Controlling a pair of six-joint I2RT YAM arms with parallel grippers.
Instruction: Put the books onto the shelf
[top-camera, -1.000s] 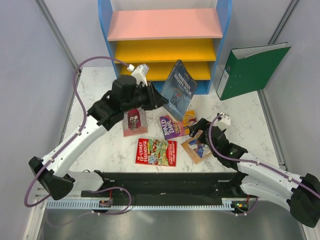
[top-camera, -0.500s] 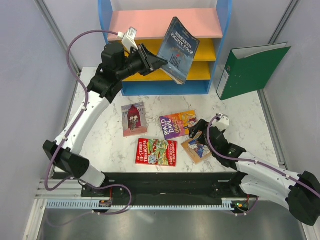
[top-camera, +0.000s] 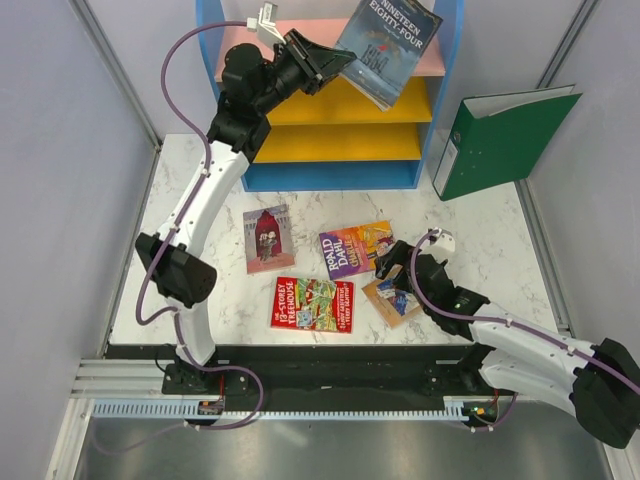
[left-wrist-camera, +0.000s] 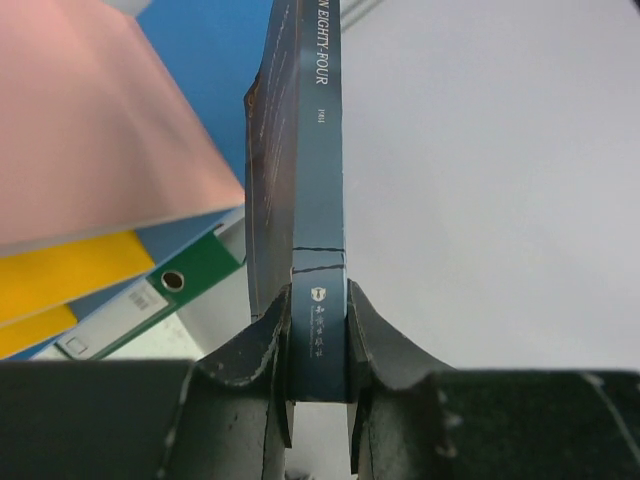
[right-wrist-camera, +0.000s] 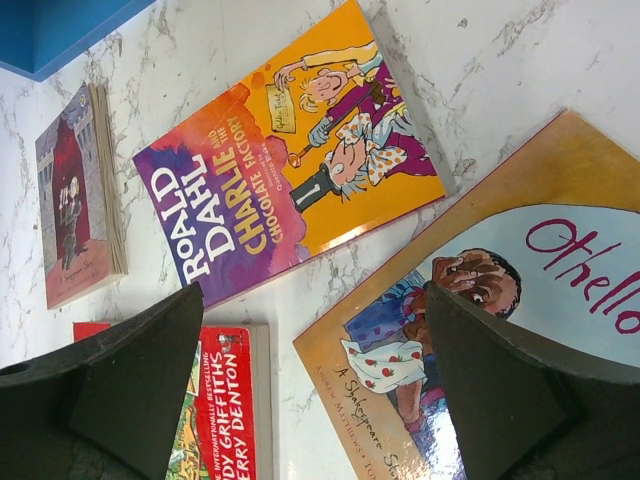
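Observation:
My left gripper (top-camera: 337, 62) is shut on the lower spine of the dark blue "Nineteen Eighty-Four" book (top-camera: 388, 48), held high at the pink top board of the shelf (top-camera: 330, 140). In the left wrist view the spine (left-wrist-camera: 318, 150) stands upright between the jaws of that gripper (left-wrist-camera: 318, 340), with the pink board (left-wrist-camera: 90, 140) to its left. Further books lie flat on the table: a maroon-grey one (top-camera: 268, 238), a Roald Dahl (top-camera: 352, 248), the red Treehouse (top-camera: 312, 304) and a tan Othello (top-camera: 392, 298). My right gripper (right-wrist-camera: 315, 380) hovers open low over the Othello's corner (right-wrist-camera: 480, 300).
A big green ring binder (top-camera: 500, 140) leans against the right wall beside the shelf, and it also shows in the left wrist view (left-wrist-camera: 190, 270). Grey walls close in both sides. The table is white marble (top-camera: 200, 290).
My left arm has raised the dark blue book from in front of the lower boards up to the pink top board. The right arm has barely moved.

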